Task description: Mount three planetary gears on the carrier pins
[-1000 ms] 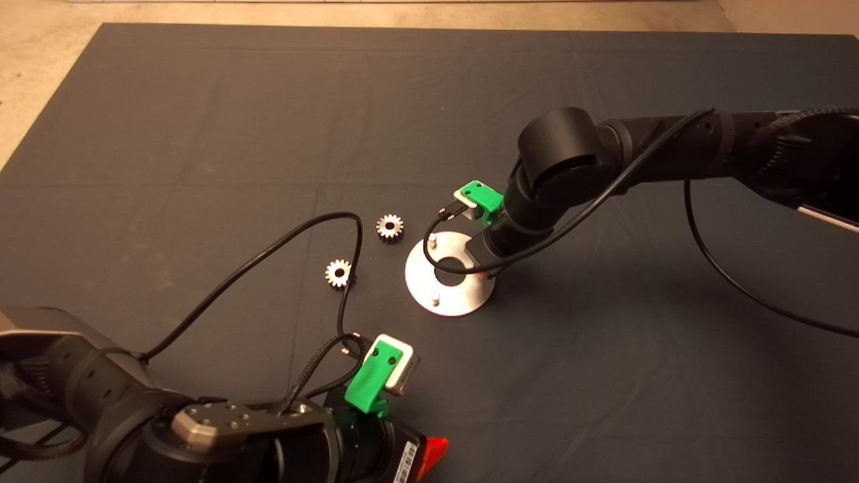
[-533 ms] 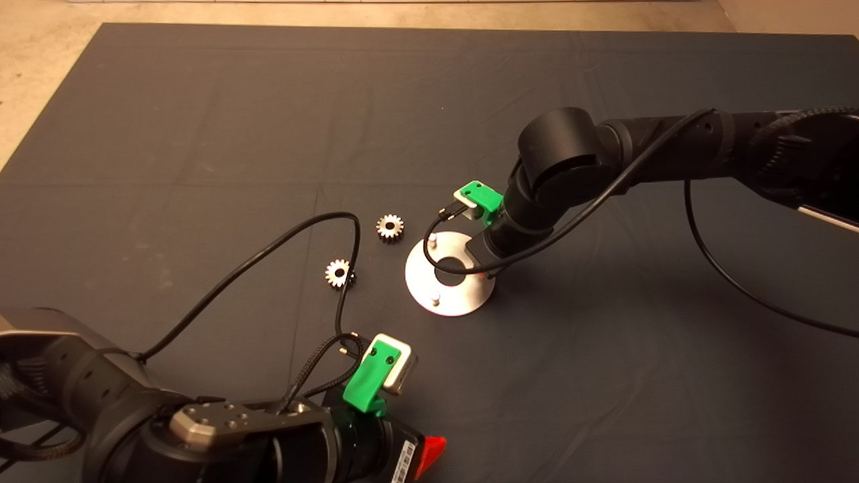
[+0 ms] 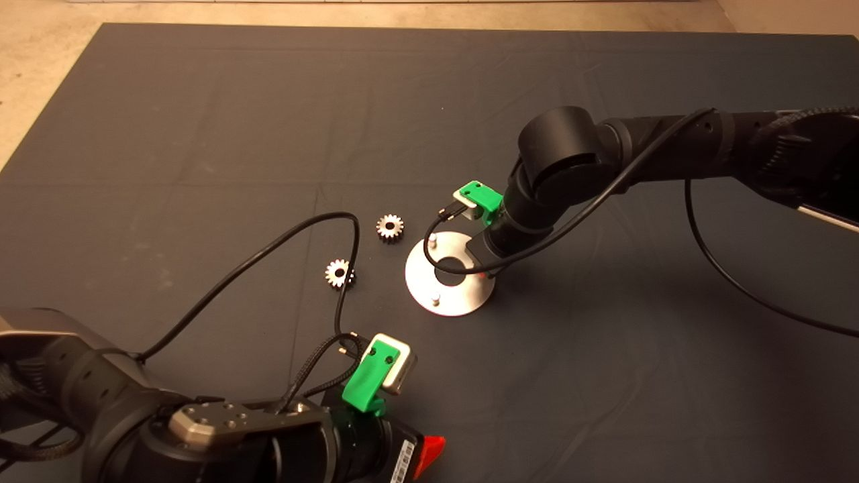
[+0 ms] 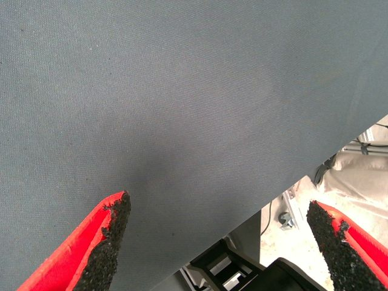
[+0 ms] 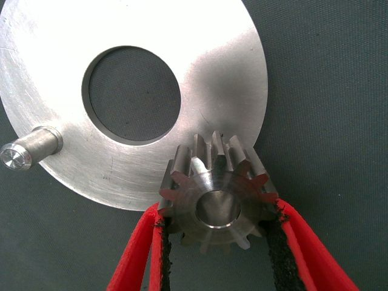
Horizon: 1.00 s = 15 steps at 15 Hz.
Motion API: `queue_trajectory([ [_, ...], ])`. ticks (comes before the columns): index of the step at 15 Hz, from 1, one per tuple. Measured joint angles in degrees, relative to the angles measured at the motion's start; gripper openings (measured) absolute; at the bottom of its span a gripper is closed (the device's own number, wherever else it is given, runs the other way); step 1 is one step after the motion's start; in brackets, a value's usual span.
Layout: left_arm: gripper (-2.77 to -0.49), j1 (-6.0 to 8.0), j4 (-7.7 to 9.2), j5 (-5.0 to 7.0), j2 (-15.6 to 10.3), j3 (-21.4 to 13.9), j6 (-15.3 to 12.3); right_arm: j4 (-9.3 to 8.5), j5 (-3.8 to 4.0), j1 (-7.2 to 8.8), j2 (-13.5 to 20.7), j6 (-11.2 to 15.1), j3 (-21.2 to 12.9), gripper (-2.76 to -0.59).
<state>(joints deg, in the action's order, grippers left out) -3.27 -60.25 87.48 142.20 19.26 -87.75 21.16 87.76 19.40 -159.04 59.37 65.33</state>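
The shiny steel disc [image 3: 470,292] lies mid-mat with two carrier pins showing, one far [image 3: 433,237] and one near [image 3: 435,297]. My right arm [image 3: 530,201] hangs over the disc's right side and hides the third pin. In the right wrist view my right gripper [image 5: 218,209] is shut on a planetary gear [image 5: 212,176], held over the disc's rim [image 5: 212,48]; its bore looks filled with bright metal. One pin [image 5: 30,148] stands across the hole. Two more gears [image 3: 390,227] [image 3: 339,273] lie flat left of the disc. My left gripper [image 4: 218,212] is open and empty.
The left arm [image 3: 201,429] is parked at the mat's front left edge, and its black cable [image 3: 295,235] loops over the mat close to the two loose gears. The left wrist view shows the mat's edge and floor fittings [image 4: 285,218] beyond.
The left gripper has stayed still at the front left. The right gripper and its gear stay in place over the disc.
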Motion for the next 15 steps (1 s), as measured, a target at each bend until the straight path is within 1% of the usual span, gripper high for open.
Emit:
queue_trajectory([
  [6, -1.20, 0.00, 0.00, 0.02, -0.02, 0.00, -0.01, -0.06, -0.06, 0.00, 0.02, -0.07, 0.00, -2.49],
  [9, -1.20, 0.00, 0.00, 0.00, -0.43, 0.00, 0.02, -0.44, -0.16, 0.11, 0.13, -0.17, 0.00, -2.49],
  [10, -1.20, 0.00, 0.00, 0.02, -0.48, 0.00, 0.01, -0.50, -0.02, 0.11, 0.18, -0.17, 0.00, -2.49],
  [13, -1.20, 0.00, 0.00, 0.02, -0.80, 0.00, -0.01, -0.96, -0.06, 0.11, 0.41, -0.17, 0.05, -2.50],
  [15, -1.20, 0.00, 0.00, 0.00, -0.94, 0.00, 0.00, -1.32, -0.12, 0.11, 0.60, -0.20, 0.02, -2.54],
])
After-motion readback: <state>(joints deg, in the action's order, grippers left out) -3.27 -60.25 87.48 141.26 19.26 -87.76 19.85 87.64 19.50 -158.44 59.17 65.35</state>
